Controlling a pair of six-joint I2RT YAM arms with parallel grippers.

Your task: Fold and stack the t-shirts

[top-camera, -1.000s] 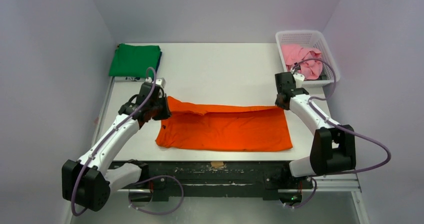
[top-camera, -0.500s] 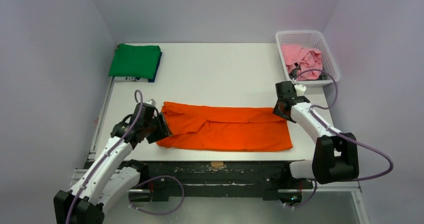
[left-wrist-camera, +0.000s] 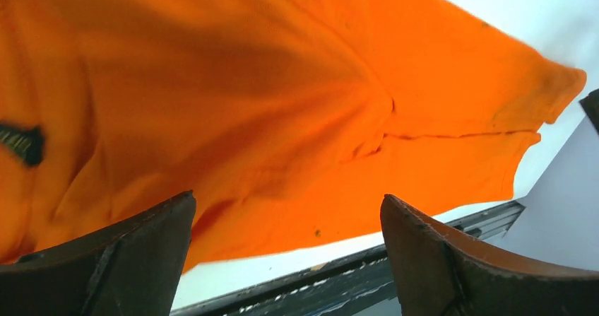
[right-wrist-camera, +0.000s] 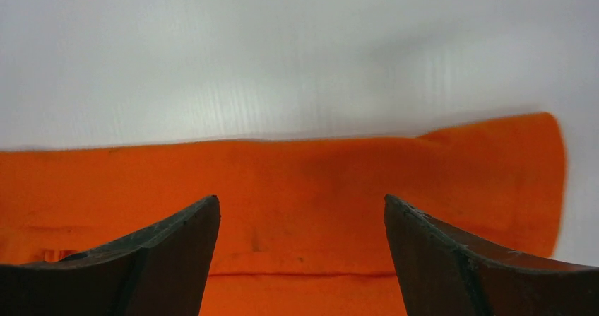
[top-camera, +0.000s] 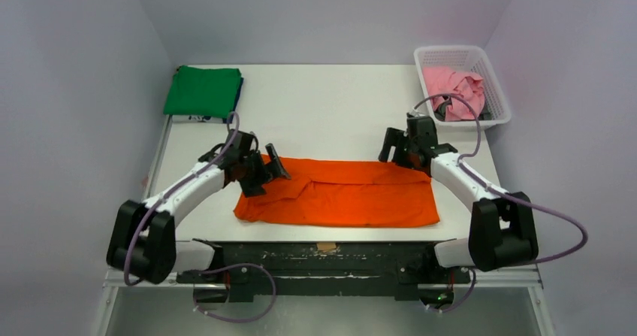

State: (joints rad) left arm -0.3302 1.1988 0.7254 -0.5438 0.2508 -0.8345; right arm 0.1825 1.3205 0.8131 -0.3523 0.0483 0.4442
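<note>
An orange t-shirt (top-camera: 338, 195) lies folded into a long band near the table's front edge. My left gripper (top-camera: 267, 172) hovers open over its left end, and the left wrist view shows orange cloth (left-wrist-camera: 247, 104) beyond the spread fingers (left-wrist-camera: 106, 259), nothing between them. My right gripper (top-camera: 392, 150) is open above the shirt's far right corner; its wrist view looks down on the orange shirt (right-wrist-camera: 297, 174). A folded green t-shirt (top-camera: 203, 90) lies at the back left on a dark blue one (top-camera: 237, 99). A pink t-shirt (top-camera: 455, 88) is crumpled in the basket.
The white lattice basket (top-camera: 456, 51) stands at the back right corner. The white table (top-camera: 330, 103) has walls close on the left, back and right. A black rail (top-camera: 323, 249) runs along the front edge between the arm bases.
Both grippers went from shut to open and let go of the orange shirt's far edge after drawing it forward. The left arm swung back over the shirt's left end; the right turned inward.
</note>
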